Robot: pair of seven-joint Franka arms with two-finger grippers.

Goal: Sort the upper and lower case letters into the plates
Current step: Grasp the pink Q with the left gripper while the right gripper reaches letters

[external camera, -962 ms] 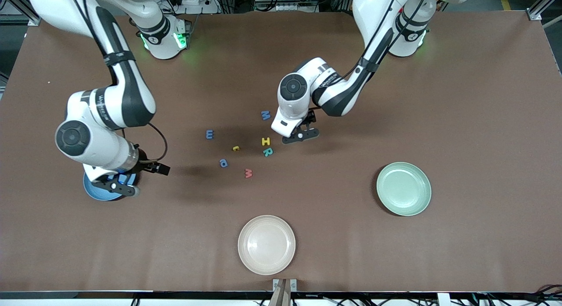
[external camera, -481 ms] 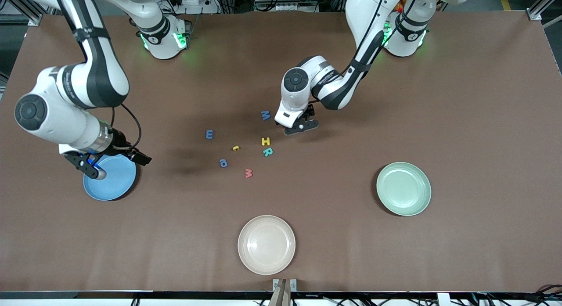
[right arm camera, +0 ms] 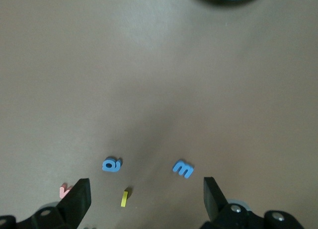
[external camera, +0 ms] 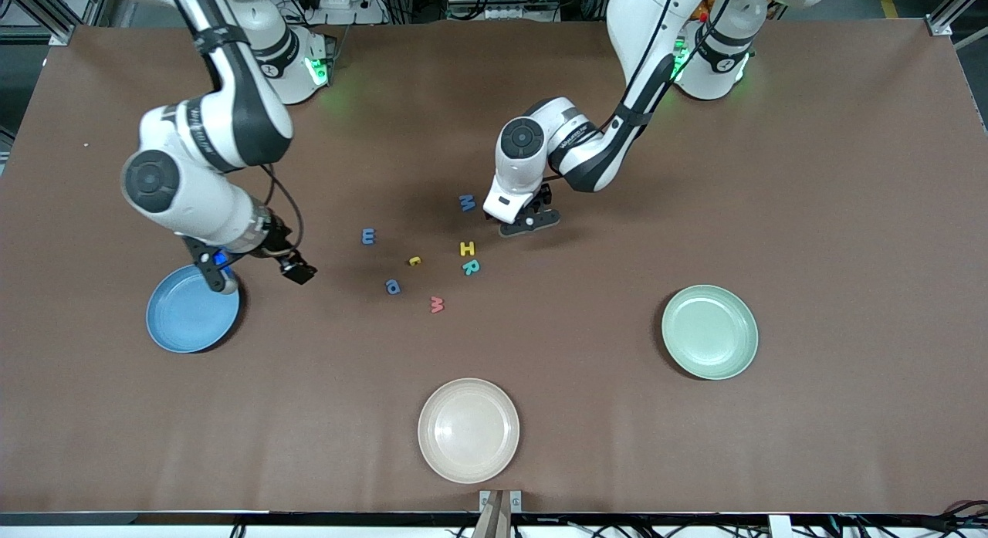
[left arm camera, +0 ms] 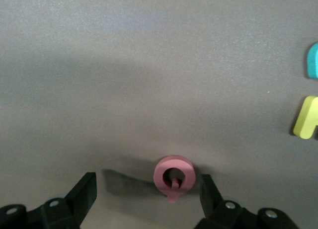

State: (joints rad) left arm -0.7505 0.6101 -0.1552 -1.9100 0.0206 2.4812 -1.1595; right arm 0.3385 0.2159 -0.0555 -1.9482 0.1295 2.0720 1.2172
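Seven small foam letters lie mid-table: blue M, blue m, yellow c, yellow H, teal R, blue a and red m. My left gripper is down at the table beside the blue M. It is open, and in the left wrist view a pink ring-shaped letter lies between the fingers, nearer one of them, with the left gripper not touching it. My right gripper hangs open and empty over the table beside the sky blue plate. The mint green plate sits toward the left arm's end.
A cream-beige plate lies near the table's front edge. The right wrist view shows the blue a, the blue m and the yellow c ahead of the right gripper. Bare brown table surrounds the letters.
The right gripper has risen off the blue plate and swung toward the letters. The left gripper has shifted a little toward its base and settled low; its jaws have narrowed slightly.
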